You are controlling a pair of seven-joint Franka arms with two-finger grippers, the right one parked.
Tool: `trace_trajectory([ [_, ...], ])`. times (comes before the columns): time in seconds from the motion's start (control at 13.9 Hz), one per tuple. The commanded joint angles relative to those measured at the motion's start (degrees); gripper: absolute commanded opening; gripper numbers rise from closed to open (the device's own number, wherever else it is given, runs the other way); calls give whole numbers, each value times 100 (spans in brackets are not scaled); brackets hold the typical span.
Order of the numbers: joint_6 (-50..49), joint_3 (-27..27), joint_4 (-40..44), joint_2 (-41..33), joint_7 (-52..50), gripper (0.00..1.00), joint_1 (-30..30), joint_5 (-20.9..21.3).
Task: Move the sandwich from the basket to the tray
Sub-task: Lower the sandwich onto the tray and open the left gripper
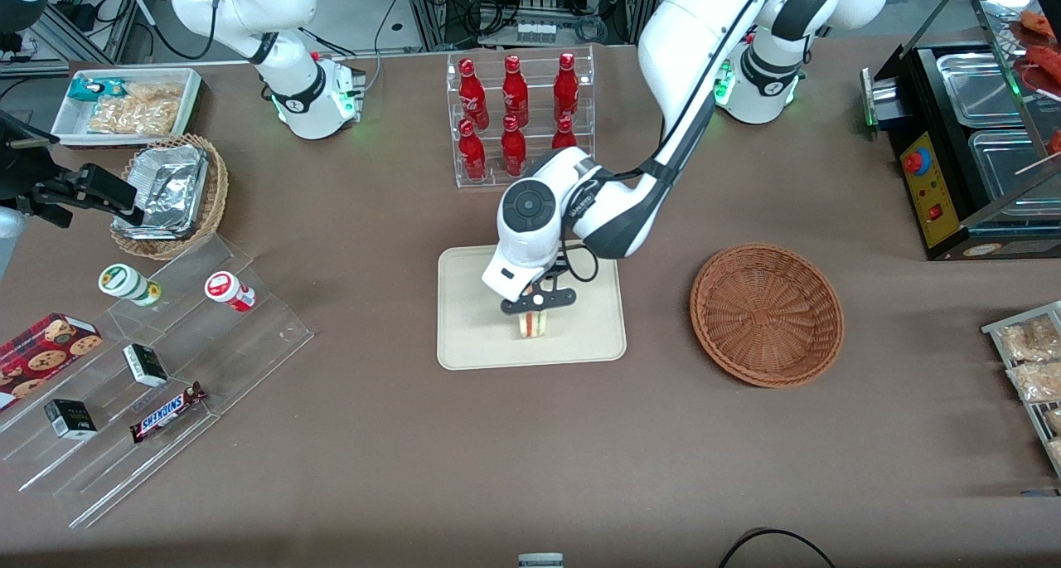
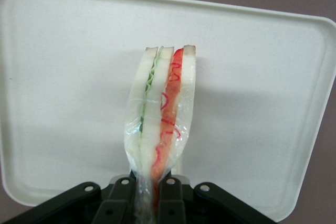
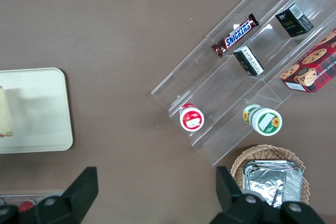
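The gripper hangs over the tray, its fingers pressed together on the sandwich. The pinch sits at one narrow end of the wedge, where the clear wrapper bunches between the pads.

In the wrist view, the sandwich stands on edge with its cut face toward the camera, and its long axis runs straight away from the gripper. The layers lie lengthwise along that axis: pale bread outside, a green stripe on one side of the middle, red and orange on the other. From the front, only a short striped end shows under the black finger bar, over the part of the tray nearer the front camera. Whether its lower end touches the tray cannot be told.

The tray is bare around the sandwich, with open surface on both flanks of the wedge and more toward the bottles. Its low rim and rounded corners are clear of anything.

The basket sits well apart from the tray, toward the working arm's end of the table, with plain brown tablecloth between them. The bottle rack stands farther from the front camera than the tray, with a strip of cloth between.
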Motion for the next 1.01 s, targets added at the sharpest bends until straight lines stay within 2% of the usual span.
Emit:
trace_trajectory([
  [0.0,119,80,210,206,-94,3,-140,-2],
  [0.22,101,88,175,215,-85,6,-202,24],
  [0.29,110,88,167,224,-93,11,-211,24],
  [0.36,110,88,166,233,-102,48,-211,-2],
  [0.43,119,88,166,233,-102,99,-202,-19],
  [0.72,84,97,167,67,-102,100,-211,15],
  [0.94,-336,132,140,-328,-94,100,-167,24],
])
